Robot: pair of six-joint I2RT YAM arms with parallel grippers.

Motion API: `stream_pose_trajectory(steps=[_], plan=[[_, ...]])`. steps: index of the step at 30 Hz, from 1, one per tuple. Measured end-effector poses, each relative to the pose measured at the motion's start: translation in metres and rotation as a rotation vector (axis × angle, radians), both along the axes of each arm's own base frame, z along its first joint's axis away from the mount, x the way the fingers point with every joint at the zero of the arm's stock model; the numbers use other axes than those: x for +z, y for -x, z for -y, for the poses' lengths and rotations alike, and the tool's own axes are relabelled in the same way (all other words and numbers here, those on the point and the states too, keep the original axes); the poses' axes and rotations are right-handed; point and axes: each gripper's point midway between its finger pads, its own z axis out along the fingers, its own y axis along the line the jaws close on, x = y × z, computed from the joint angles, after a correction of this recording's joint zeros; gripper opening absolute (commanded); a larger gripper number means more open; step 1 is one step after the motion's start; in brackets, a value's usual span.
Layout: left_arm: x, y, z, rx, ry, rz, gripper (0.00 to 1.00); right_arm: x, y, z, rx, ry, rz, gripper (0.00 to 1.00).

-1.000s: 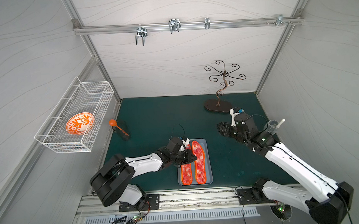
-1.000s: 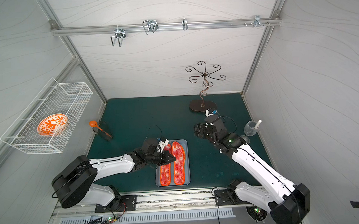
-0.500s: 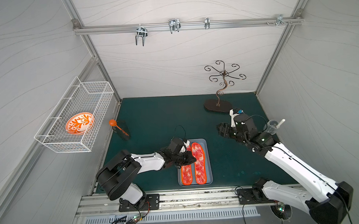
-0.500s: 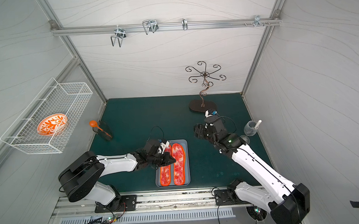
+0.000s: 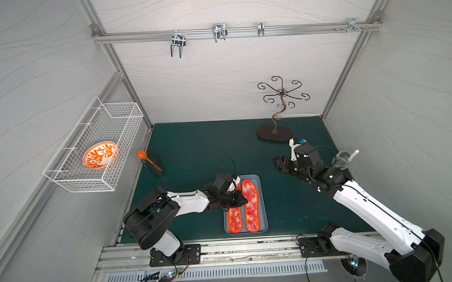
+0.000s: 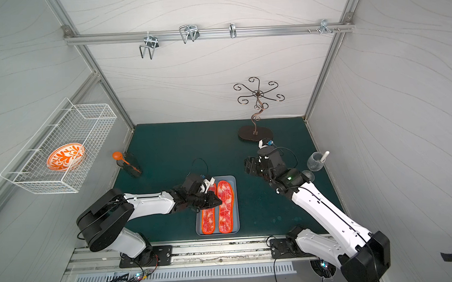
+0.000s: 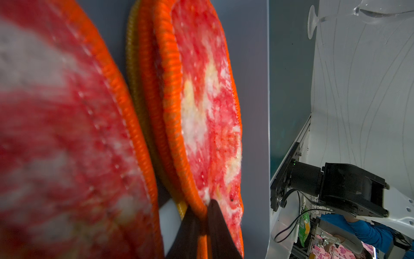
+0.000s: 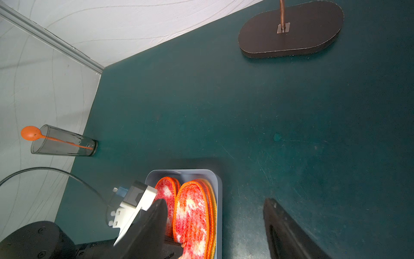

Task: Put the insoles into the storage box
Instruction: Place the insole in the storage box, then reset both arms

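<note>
Stacked insoles (image 5: pixel 251 208) in the storage box (image 5: pixel 252 177), lower centre of frame
Two mottled tops side by side, long axes up-frame, toes uppermost; more beneath, uncounted; left gripper (image 7: pixel 201 206) jaws clamp an orange edge; right gripper (image 5: pixel 279 165) jaws apart

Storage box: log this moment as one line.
storage box: insoles in two side-by-side stacks | left gripper: shut on orange edge of mottled insole in box | right gripper: open, empty, above green mat
</note>
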Motion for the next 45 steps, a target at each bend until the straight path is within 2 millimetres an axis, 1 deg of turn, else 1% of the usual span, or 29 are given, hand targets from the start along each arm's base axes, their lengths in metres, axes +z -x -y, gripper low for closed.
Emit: stream_pose_trajectory(steps=[9,15,18,21,25,28,32,36,39,40,42,44,45], plan=[[-0.002,0.001,0.002,-0.011,-0.002,-0.016,0.25,-0.002,0.000,0.001,-0.002,0.000,-0.004,0.72],[0.003,0.002,0.004,-0.036,-0.016,-0.023,0.35,-0.003,0.000,0.002,-0.005,0.002,-0.006,0.72],[0.010,0.000,0.005,-0.045,-0.025,-0.023,0.39,-0.003,-0.001,0.004,-0.011,0.002,-0.006,0.73],[0.022,0.000,0.005,-0.056,-0.034,-0.015,0.45,-0.003,-0.003,0.006,-0.017,0.003,-0.006,0.73],[0.045,0.001,0.004,-0.067,-0.036,0.006,0.52,-0.004,-0.006,0.010,-0.011,0.004,-0.010,0.80],[0.059,0.004,0.000,-0.075,-0.039,0.025,0.56,-0.011,-0.006,0.010,0.022,0.016,-0.036,0.82],[0.064,0.009,-0.008,-0.078,-0.060,0.023,0.57,-0.022,-0.003,0.011,0.063,0.030,-0.081,0.85],[0.065,0.013,-0.017,-0.093,-0.111,0.021,0.60,-0.022,-0.002,0.009,0.114,0.014,-0.088,0.88],[0.081,0.006,-0.023,-0.095,-0.121,0.059,0.64,-0.021,0.001,0.006,0.170,-0.005,-0.090,0.89],[0.090,-0.001,-0.027,-0.088,-0.119,0.088,0.67,-0.021,0.003,0.004,0.192,-0.012,-0.092,0.90],[0.107,-0.015,-0.039,-0.062,-0.116,0.154,0.74,-0.025,0.006,0.003,0.229,-0.017,-0.098,0.91],[0.123,-0.031,-0.059,-0.025,-0.123,0.233,0.81,-0.033,0.009,0.004,0.255,-0.014,-0.105,0.95],[0.128,-0.037,-0.068,-0.008,-0.131,0.266,0.84,-0.038,0.010,0.006,0.262,-0.006,-0.103,0.98]])
